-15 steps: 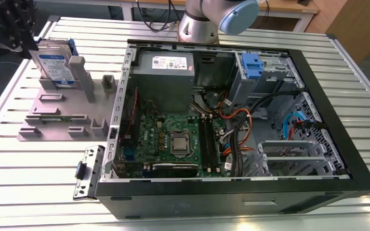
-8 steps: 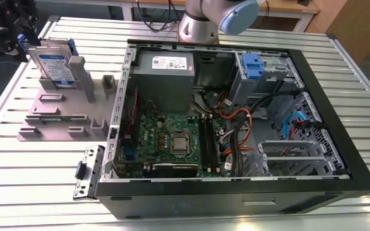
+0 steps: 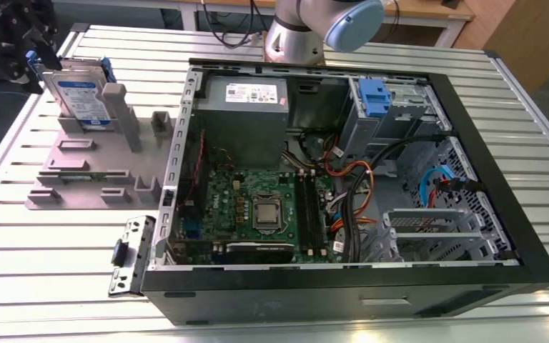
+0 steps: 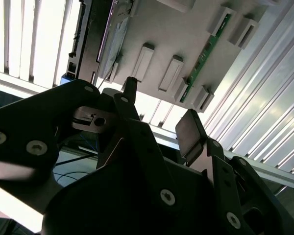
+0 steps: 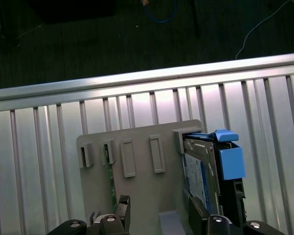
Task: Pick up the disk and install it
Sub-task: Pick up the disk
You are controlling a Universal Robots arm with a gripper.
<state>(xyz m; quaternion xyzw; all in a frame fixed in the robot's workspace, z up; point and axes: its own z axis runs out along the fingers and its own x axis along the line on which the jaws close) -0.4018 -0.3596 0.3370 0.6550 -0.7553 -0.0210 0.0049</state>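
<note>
The disk (image 3: 82, 96), a silver-grey drive with a white-and-blue label in a blue caddy, stands upright on edge in a slot of the grey holder plate (image 3: 79, 175), at the exterior view's far left. My black gripper (image 3: 12, 57) hovers just beyond it, off the table's corner. In the first wrist view the disk (image 5: 200, 178) lies beside my gripper (image 5: 159, 216), close to one finger and outside the gap. The fingers (image 4: 190, 128) stand apart with nothing between them, so my gripper (image 4: 159, 107) is open.
An open black computer case (image 3: 465, 143) takes up the middle and the exterior view's right. It holds a grey power supply (image 3: 246, 93), a motherboard (image 3: 265, 207), cables and another blue caddy (image 3: 374, 96). A metal bracket (image 3: 131, 254) lies on the slatted table (image 3: 26, 286).
</note>
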